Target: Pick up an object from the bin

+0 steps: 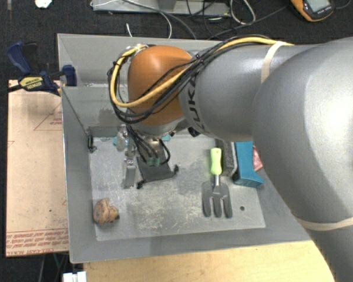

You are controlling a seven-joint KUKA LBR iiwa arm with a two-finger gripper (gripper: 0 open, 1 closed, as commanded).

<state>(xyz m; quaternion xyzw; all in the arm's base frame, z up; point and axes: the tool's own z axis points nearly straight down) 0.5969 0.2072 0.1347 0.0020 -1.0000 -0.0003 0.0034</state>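
My gripper (131, 172) hangs under the orange cover over the bin's left middle, low above the floor. A dark flat piece (157, 172) lies right beside it; I cannot tell whether it is touched. A brown, rock-like lump (106, 211) rests at the front left, well apart from the gripper. A small grey fork tool with a yellow-green handle (216, 184) lies to the right, prongs toward the front.
A blue box (245, 163) stands on edge at the right wall with something pink (257, 157) behind it. The big arm and its cables cover the bin's back right part. Bare floor lies between lump and fork tool.
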